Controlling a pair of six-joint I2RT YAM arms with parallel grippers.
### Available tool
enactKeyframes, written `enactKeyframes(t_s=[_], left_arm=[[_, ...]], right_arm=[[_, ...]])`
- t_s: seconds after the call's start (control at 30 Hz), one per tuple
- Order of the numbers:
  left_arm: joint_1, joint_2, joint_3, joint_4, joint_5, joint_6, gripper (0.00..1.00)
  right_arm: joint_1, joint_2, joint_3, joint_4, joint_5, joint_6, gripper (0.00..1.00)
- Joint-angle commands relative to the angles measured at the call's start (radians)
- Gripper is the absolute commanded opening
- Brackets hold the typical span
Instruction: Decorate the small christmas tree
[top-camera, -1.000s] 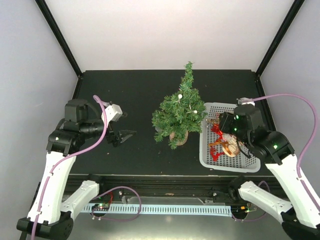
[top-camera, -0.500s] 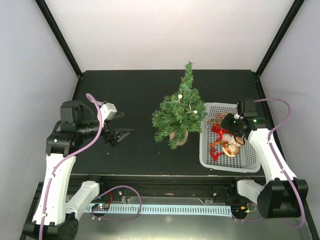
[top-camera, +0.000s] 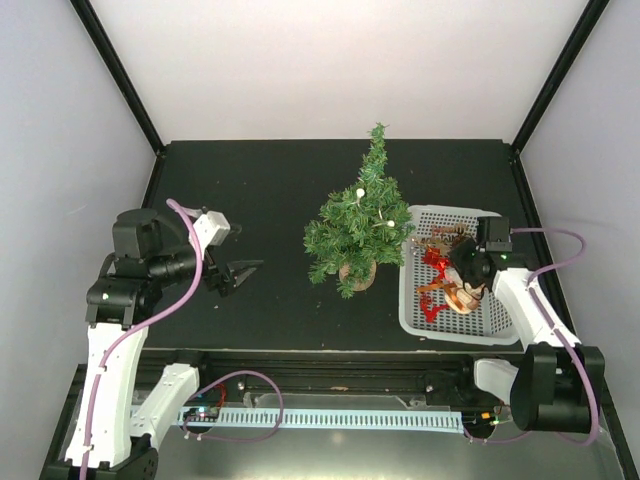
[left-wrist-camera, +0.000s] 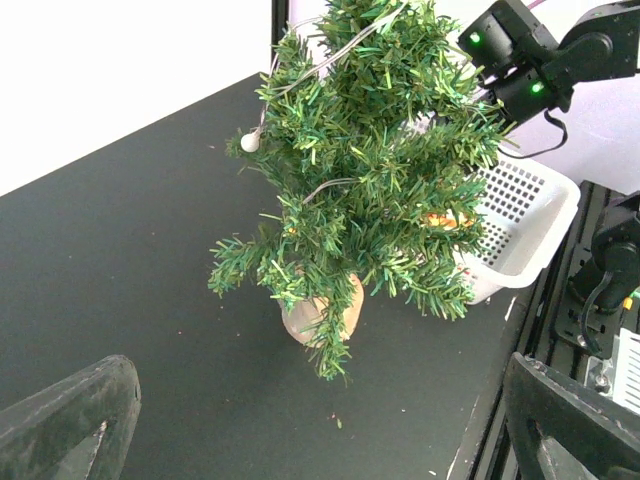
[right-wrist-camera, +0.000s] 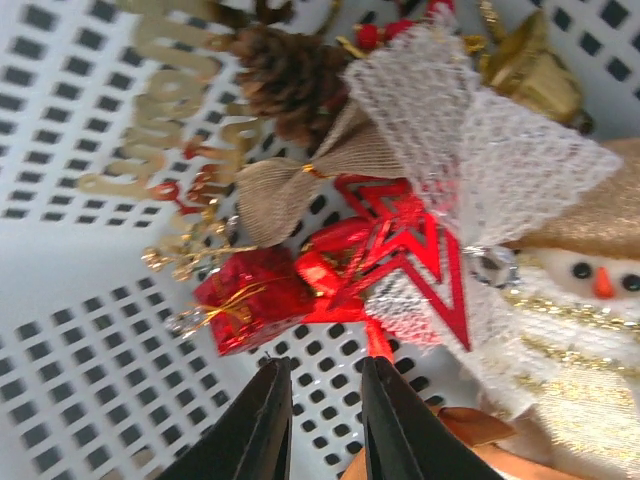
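Small christmas tree (top-camera: 358, 225) upright on its round tan base, near the middle of the black surface (top-camera: 260, 180), thin tip toward the far edge. White beads (top-camera: 360, 193) on a thin string among the branches. Just to its right, a white basket (top-camera: 455, 333), left rim overlapped by the outer needles in the overhead view, with a heap of ornaments (top-camera: 445, 285) inside.

Right arm folded tight above its base, elbow out to the right, wrist tipped down over the basket. Right gripper (top-camera: 464, 282) low over the heap. Left arm raised and bent at the left side, well apart from the tree. Left gripper (top-camera: 240, 270) held level above the surface and aimed toward the tree, fingers spread wide with nothing between them.

Only in the right wrist view: two black fingers (right-wrist-camera: 262, 420) a narrow gap apart, clamped on nothing, basket floor visible between the tips. Just beyond them, a red gift box (right-wrist-camera: 250, 300), a red star (right-wrist-camera: 400, 260), a pine cone (right-wrist-camera: 295, 75), a snowman (right-wrist-camera: 590, 290) and a gold bell (right-wrist-camera: 530, 60).

Only in the left wrist view: the tree from the side, tan base under the lowest branches, basket behind it, green lights of the right arm above.
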Motion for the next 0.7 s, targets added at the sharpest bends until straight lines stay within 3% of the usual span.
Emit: enactKeyframes(t_s=[0.0, 0.3, 0.67], left_arm=[[0.008, 0.010, -0.001, 0.027, -0.007, -0.016, 0.99], [0.025, 0.027, 0.000, 0.042, -0.016, -0.028, 0.99], [0.037, 0.058, 0.020, 0.043, -0.001, -0.032, 0.99]], right_arm=[[-0.014, 0.043, -0.008, 0.047, 0.070, 0.135, 0.22], [-0.034, 0.193, -0.004, 0.138, 0.002, 0.178, 0.28], [-0.033, 0.211, -0.026, 0.141, -0.002, 0.188, 0.39]])
